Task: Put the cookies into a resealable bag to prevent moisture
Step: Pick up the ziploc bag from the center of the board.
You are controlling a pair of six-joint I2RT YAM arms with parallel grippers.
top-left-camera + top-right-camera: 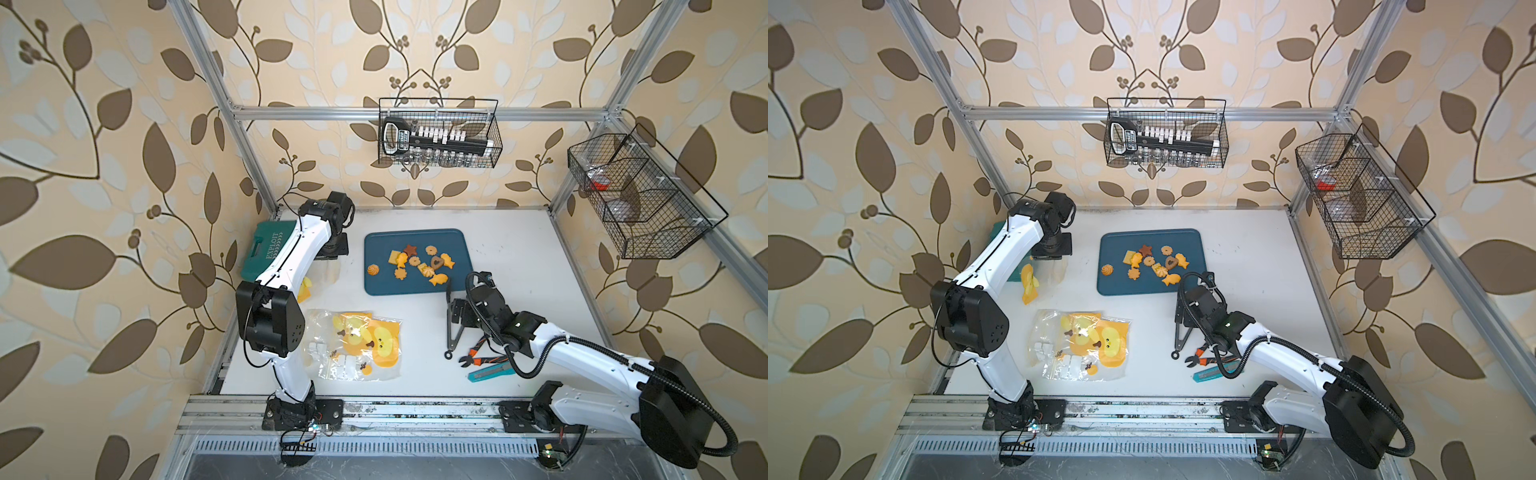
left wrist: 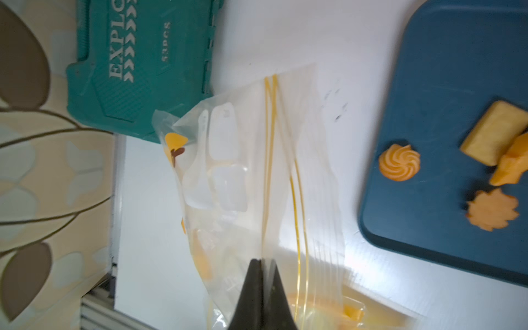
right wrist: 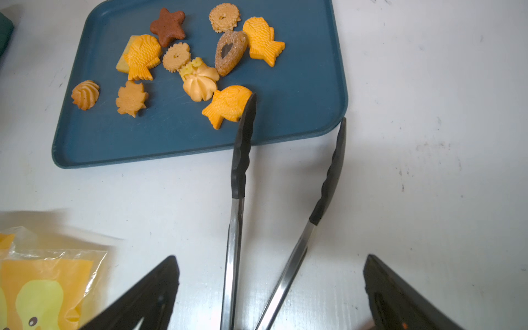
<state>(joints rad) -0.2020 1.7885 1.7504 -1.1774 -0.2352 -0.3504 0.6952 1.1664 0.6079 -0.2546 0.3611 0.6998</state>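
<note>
Well, it's hardly begun: the cookies (image 3: 200,85) all lie on the blue tray (image 3: 300,120), and I see none in a bag. The left pincer (image 2: 261,261) is pressed together on the clear resealable bag (image 2: 257,171) at its zip line, beside the tray. The right pincer (image 3: 271,257) stands spread wide astride the tongs (image 3: 241,148) on the table (image 3: 428,171), not gripping them. One tong tip looks to touch a fish cookie (image 3: 225,105). Picking, bagging and sealing are all left.
</note>
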